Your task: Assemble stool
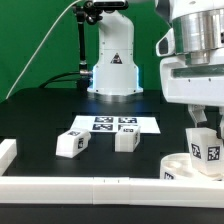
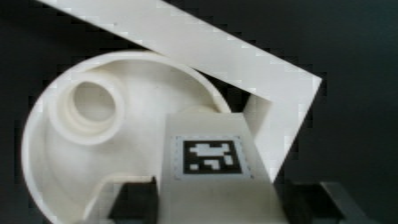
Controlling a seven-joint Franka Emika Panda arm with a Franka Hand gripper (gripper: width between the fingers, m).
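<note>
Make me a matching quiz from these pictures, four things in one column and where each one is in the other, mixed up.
1 seat
2 held leg
3 marker board
4 loose legs

a between the gripper's fingers
b flat, mid-table
c on the table near the board
d below the gripper

Pairs: 1-d, 2-a, 3-b, 4-c

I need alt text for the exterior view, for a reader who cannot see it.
The robot's jaws hold a small white tagged plastic block leg over the round white plastic disc seat at the exterior view's right. A second white leg and a third white leg lie on the black table near the flat white marker board.
</note>
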